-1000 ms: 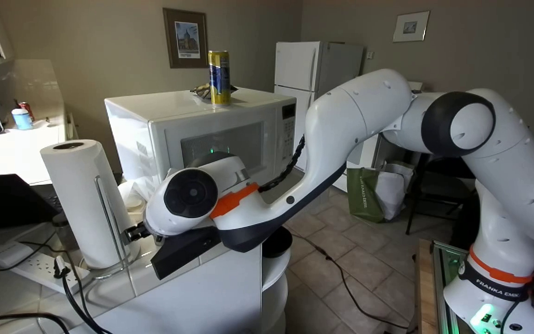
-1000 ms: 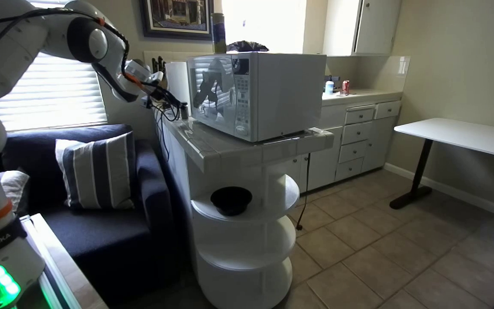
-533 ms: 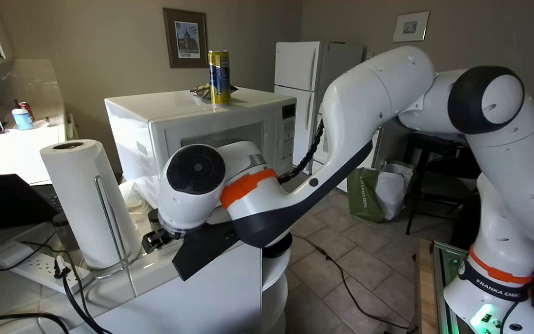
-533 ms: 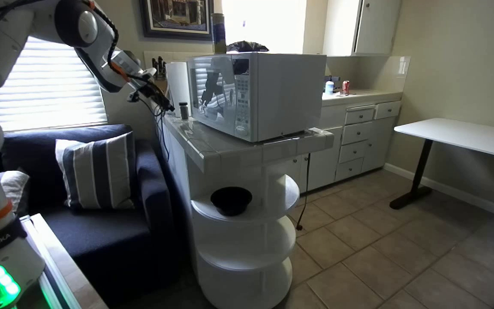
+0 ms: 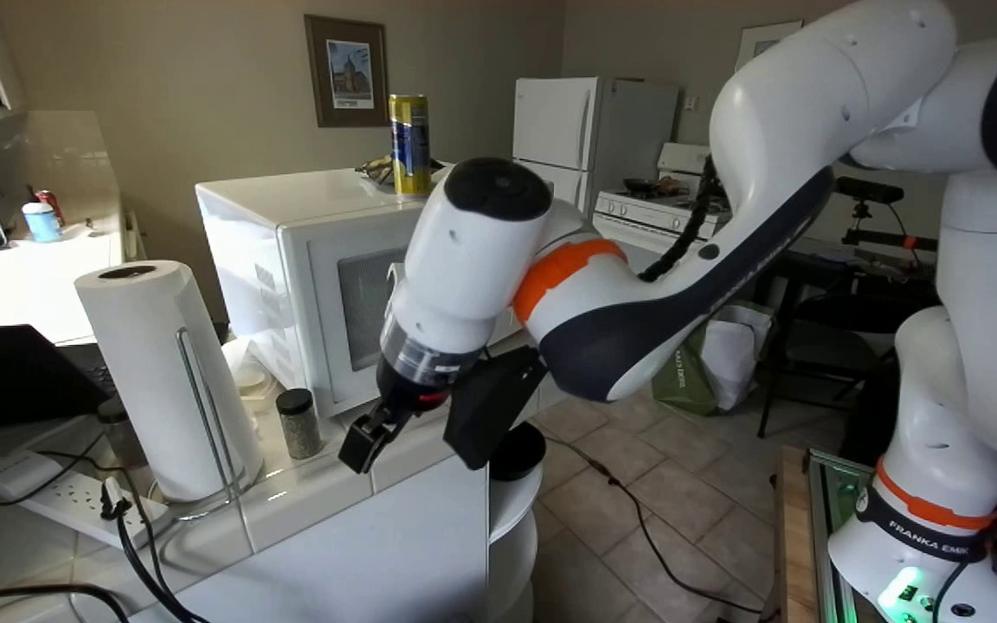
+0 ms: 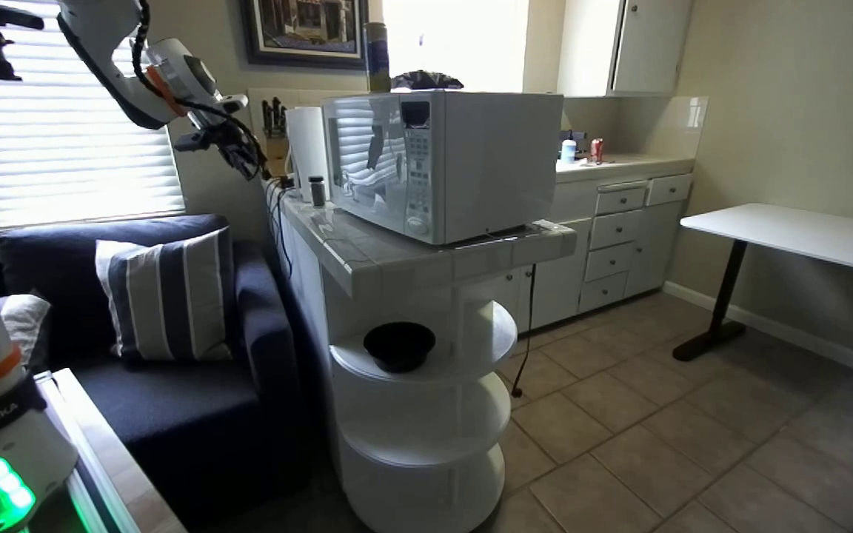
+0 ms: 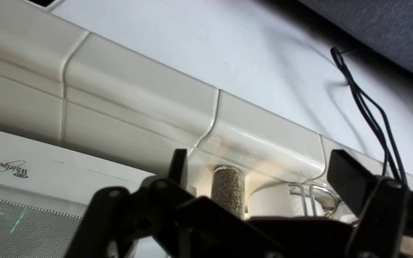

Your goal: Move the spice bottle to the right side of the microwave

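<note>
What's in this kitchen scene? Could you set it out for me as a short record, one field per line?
Item to move: spice jar, upright on the tiled counter
Jar's place: between paper towel roll and microwave
Pincer: open, apart from the jar
On microwave: yellow-and-blue can, standing
Rounded shelf: black bowl
Move to microwave's right: not yet done

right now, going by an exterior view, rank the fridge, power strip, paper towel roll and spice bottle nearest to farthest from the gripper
In an exterior view:
1. Spice bottle: just left of the gripper in the picture.
2. Paper towel roll: past the spice bottle.
3. Power strip: beyond the roll.
4. Fridge: far in the background.
</note>
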Motion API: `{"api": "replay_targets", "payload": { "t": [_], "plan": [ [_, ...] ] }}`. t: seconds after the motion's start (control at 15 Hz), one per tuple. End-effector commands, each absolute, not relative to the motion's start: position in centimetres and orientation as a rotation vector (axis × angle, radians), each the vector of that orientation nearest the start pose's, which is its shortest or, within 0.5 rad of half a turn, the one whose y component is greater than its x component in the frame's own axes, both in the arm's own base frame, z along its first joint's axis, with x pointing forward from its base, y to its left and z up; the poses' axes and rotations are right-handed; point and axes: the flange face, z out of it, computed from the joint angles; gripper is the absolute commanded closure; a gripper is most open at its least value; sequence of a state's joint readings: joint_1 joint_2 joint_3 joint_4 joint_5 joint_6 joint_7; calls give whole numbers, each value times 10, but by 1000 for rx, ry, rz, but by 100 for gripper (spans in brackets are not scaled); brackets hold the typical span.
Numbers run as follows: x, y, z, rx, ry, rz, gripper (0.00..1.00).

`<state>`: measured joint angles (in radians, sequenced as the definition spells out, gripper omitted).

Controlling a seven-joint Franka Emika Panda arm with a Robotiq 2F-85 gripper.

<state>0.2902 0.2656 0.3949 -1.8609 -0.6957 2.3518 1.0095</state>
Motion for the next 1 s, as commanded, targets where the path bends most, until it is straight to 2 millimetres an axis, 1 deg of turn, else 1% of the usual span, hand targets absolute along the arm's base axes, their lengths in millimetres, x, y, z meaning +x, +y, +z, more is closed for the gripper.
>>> {"api": "replay_targets", "payload": {
  "t": [0.0, 0.2, 0.47, 0.6, 0.73, 0.8, 0.87, 0.93],
  "plan": [
    [472, 333, 436, -3123, -286, -763, 0],
    [448, 287, 451, -3139, -380, -746, 0],
    [419, 219, 470, -3133, -490, -755, 0],
    [405, 183, 478, -3098, -518, -792, 0],
    [392, 144, 489, -2996, -474, -902, 0],
    [418, 176, 488, -3072, -484, -824, 0],
    [411, 158, 492, -3040, -475, -865, 0],
    [405, 147, 494, -3027, -466, -887, 0]
  ]
}}
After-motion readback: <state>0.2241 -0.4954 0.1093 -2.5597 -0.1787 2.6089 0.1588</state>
